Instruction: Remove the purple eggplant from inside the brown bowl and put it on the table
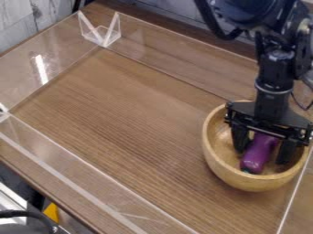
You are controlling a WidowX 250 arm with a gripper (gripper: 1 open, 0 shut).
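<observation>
The hand (258, 137) points down (fingers spread wide).

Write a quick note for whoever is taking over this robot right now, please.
Hand: open, fingers down inside the bowl on either side of the eggplant, not yet closed on it.
Purple eggplant: lying in the brown wooden bowl, partly hidden by the hand.
Bowl: on the wood-grain table.
Done: the hand is placed around the eggplant.
Left: grip it, lift it out, set it on the table.

wood-grain tabletop (116, 114), brown bowl on it (251, 182)
</observation>
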